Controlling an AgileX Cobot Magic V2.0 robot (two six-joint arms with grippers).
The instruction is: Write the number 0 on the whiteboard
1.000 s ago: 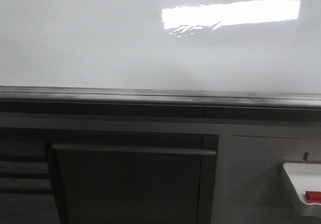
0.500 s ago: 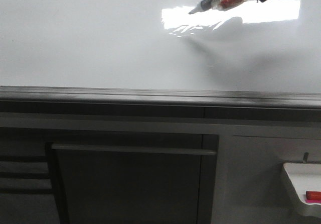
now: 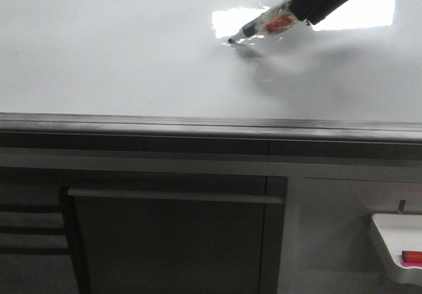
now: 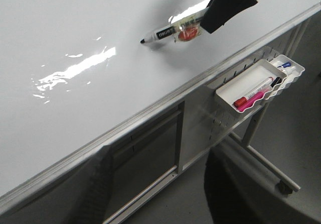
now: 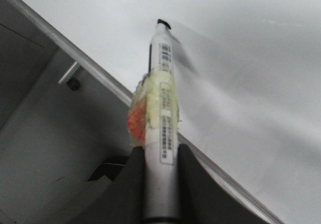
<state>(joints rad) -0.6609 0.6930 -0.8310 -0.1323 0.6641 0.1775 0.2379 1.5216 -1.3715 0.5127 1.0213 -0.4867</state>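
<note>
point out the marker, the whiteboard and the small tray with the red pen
marker (image 4: 165, 33): left wrist view, on its labelled barrel
whiteboard (image 3: 119, 57): front view, on a bare stretch of its white face
small tray (image 4: 245, 81): left wrist view, on its floor

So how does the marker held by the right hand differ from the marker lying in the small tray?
The held marker has a black tip and cap end; the tray marker has a red cap. The held marker is gripped by the right hand, tip at the whiteboard; the tray marker lies loose in the tray. Only the held marker is wrapped in yellowish tape. Both have white barrels.
</note>
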